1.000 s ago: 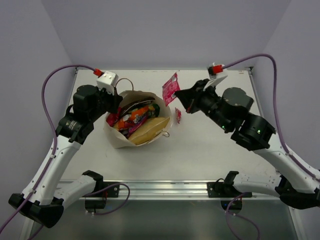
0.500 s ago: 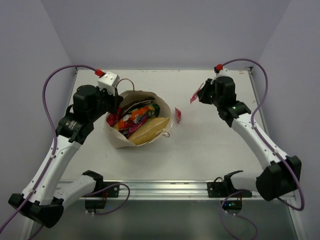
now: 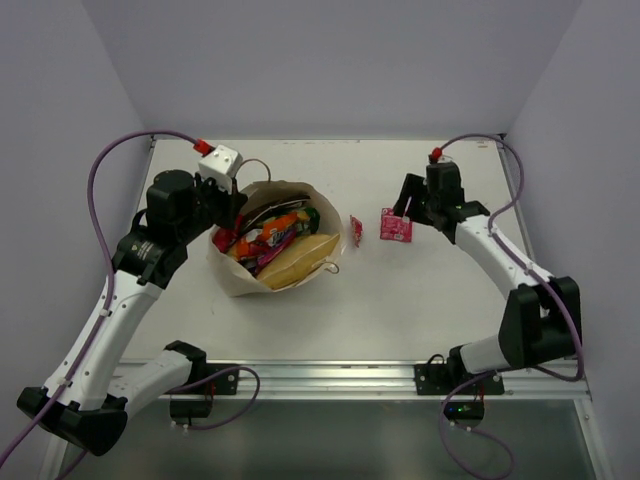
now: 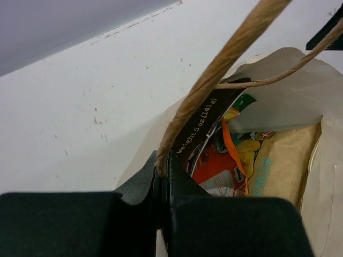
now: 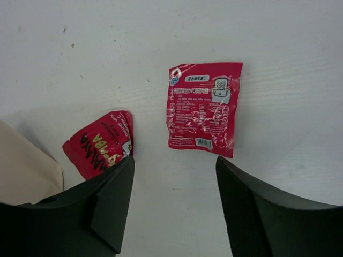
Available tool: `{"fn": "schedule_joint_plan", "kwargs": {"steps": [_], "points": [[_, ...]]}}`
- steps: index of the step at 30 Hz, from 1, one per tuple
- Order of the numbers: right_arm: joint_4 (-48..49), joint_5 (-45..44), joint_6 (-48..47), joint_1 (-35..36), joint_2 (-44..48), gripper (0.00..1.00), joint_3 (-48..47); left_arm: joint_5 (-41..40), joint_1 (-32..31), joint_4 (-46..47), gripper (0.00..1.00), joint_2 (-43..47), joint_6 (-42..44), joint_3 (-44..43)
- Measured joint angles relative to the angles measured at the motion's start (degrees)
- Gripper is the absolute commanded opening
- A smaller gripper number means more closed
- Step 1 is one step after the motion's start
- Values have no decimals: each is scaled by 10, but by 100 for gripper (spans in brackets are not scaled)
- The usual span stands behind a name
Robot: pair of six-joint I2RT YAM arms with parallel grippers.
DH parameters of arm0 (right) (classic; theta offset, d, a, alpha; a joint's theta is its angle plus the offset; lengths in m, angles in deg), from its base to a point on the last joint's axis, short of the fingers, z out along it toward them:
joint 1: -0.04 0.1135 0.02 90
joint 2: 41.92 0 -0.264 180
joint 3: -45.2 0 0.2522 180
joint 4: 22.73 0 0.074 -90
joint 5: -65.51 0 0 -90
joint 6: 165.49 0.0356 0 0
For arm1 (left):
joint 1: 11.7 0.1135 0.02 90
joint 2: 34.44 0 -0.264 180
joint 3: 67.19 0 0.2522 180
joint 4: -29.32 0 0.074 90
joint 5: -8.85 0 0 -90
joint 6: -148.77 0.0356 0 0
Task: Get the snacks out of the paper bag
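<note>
The paper bag (image 3: 238, 272) lies on the table with its mouth wide, and several snacks show inside: an orange packet (image 3: 284, 221), a tan-yellow chip bag (image 3: 298, 256) and pink ones. My left gripper (image 3: 232, 207) is shut on the bag's cord handle (image 4: 225, 59) at the rim; the left wrist view shows the jaws (image 4: 163, 172) pinched on it. A magenta packet (image 5: 202, 110) lies flat on the table, just ahead of my open right gripper (image 5: 174, 163). Nothing is between its fingers. A tiny red packet (image 5: 101, 143) lies beside the left finger.
The bag's beige side (image 5: 24, 168) fills the lower left of the right wrist view. The table's back edge (image 3: 330, 140) meets the wall behind the bag. The right arm (image 3: 500, 255) reaches in from the right side.
My right gripper carried the magenta packet to the right, came down toward the table and opened; the packet now lies flat. The left arm and bag stayed still.
</note>
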Motion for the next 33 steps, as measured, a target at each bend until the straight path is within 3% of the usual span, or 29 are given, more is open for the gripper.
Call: {"fn": "schedule_joint_plan", "kwargs": {"steps": [5,9,13,17,23,28,33], "points": [[-80,-31,-29,37,116,73,-38,2,0,0,0,0,13,0],[-92,-31,-47,148,209,74,-98,2,0,-1,0,0,21,0],[-73,-11,-56,273,243,74,-136,2,0,-1,0,-1,22,0],[-53,-16,-60,376,206,78,-179,2,0,-2,0,-1,22,0],[-40,-79,-37,483,60,85,-240,2,0,-2,0,1,21,0],[-45,-134,2,515,-35,85,-264,2,0,-4,0,4,21,0],[-54,-172,28,515,-86,77,-268,3,0,-5,0,9,21,0]]}}
